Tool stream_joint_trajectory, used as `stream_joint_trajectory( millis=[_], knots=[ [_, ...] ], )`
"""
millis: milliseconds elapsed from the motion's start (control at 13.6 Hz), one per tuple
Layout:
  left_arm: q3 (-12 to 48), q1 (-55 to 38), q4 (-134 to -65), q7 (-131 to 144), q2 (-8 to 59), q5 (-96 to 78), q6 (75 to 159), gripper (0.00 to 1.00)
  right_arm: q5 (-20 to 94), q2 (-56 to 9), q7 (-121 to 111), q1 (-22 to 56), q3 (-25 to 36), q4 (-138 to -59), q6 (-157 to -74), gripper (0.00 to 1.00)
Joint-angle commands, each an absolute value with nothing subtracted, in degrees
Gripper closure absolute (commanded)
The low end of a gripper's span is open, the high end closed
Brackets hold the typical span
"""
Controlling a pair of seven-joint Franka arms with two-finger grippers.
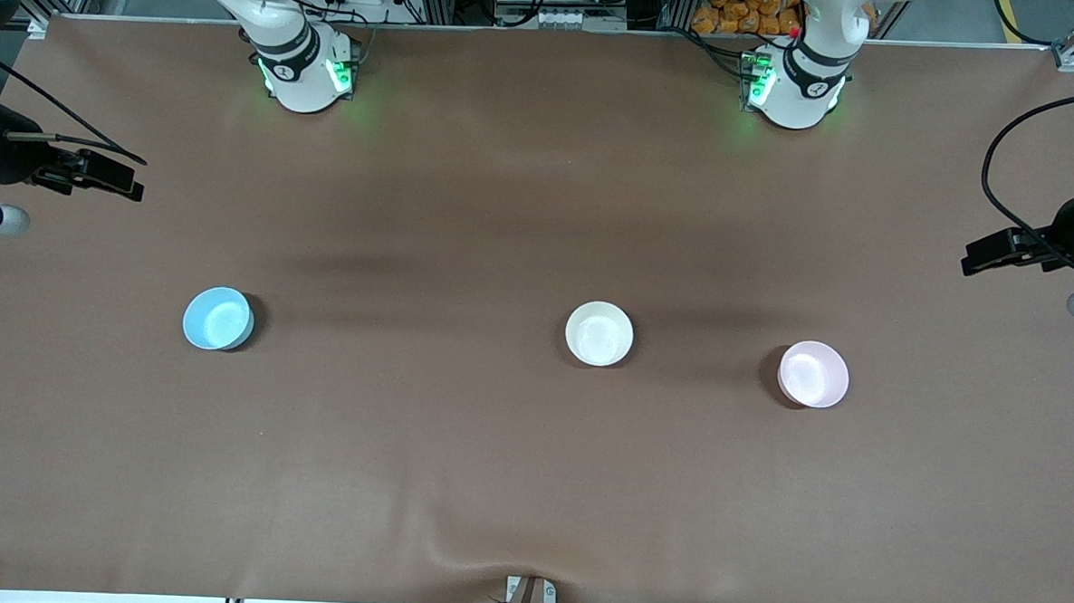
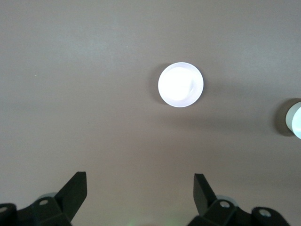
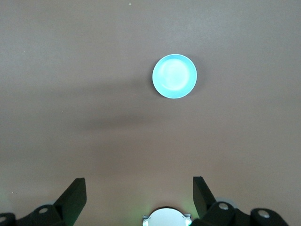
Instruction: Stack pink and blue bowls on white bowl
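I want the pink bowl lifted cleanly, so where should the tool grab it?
Probably the rim of the pink bowl, from straight above, one finger inside and one outside the wall. It sits upright, mouth up, apart from the white bowl.

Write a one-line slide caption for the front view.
Blue bowl, white bowl and pink bowl sit apart, unstacked; left gripper and right gripper wait open at the table's ends.

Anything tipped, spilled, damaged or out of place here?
Nothing stands out: blue bowl, white bowl and pink bowl sit upright and apart; left gripper and right gripper wait open.
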State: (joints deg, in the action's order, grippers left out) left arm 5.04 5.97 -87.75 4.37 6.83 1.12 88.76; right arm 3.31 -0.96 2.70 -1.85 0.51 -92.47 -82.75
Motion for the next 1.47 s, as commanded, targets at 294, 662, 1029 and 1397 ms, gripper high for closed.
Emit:
stream_joint_trajectory(
  millis=[294,662,1029,1397],
  knots=[
    [5.19,5.89,-92.62,3.16,12.04,0.09,98.59,0.00,3.08,-1.05,2.20,-0.97,0.44,-92.55,-83.32,0.00],
    [5.19,5.80,-95.97,3.16,19.59,0.18,110.73,0.00,3.08,-1.58,2.20,-0.79,0.44,-92.55,-83.32,0.00],
    [5.19,6.59,-103.88,3.08,21.00,0.62,126.28,0.00,3.16,-2.28,2.20,-0.79,0.44,-92.64,-84.02,0.00],
    [5.27,6.24,-104.41,3.16,26.62,0.36,131.74,0.00,3.08,-3.25,2.20,-1.49,0.44,-97.99,-88.40,0.00]
  ],
)
